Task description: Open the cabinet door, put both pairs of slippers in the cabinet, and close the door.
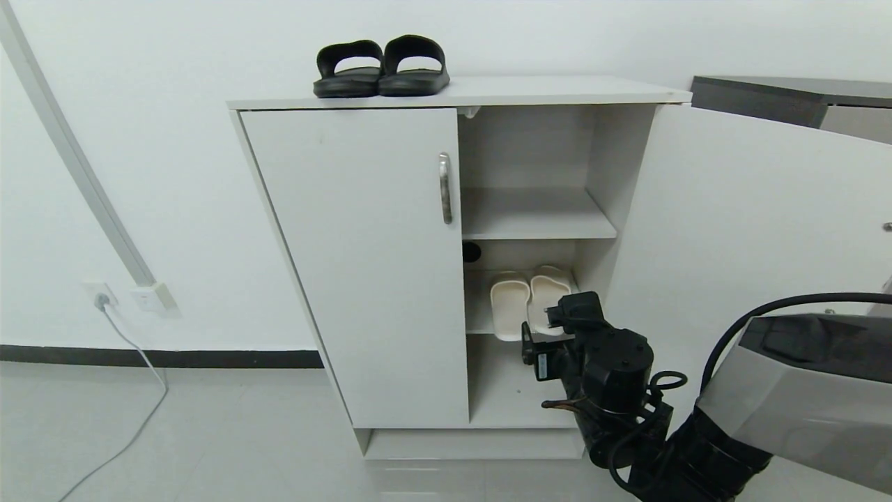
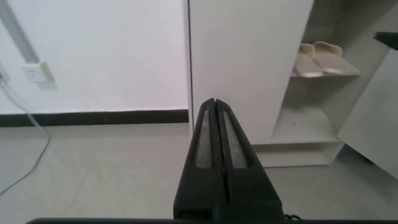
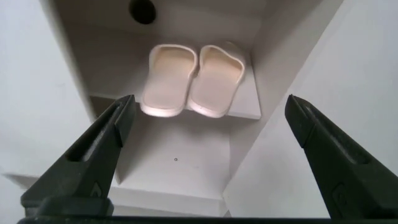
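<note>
The white slippers (image 1: pixel 529 301) lie on the middle shelf of the cabinet (image 1: pixel 557 89), behind its open right door (image 1: pixel 739 223). The black slippers (image 1: pixel 381 67) sit at the top's front edge, leftward. The right tool (image 3: pixel 209 102) hangs spread before the white pair; the left tool (image 2: pixel 214 106) is pressed together.

Plain white wall (image 1: pixel 160 160), evenly lit. Along its foot a black skirting strip (image 1: pixel 160 358), then pale grey floor (image 1: pixel 209 446). At left a grey conduit (image 1: pixel 73 150) slanting down to a white socket box (image 1: pixel 153 298). Just beside it a plugged wall socket (image 1: pixel 100 296), its grey cable (image 1: pixel 165 385) trailing onto the floor. At far right a grey furniture piece (image 1: pixel 787 87).
</note>
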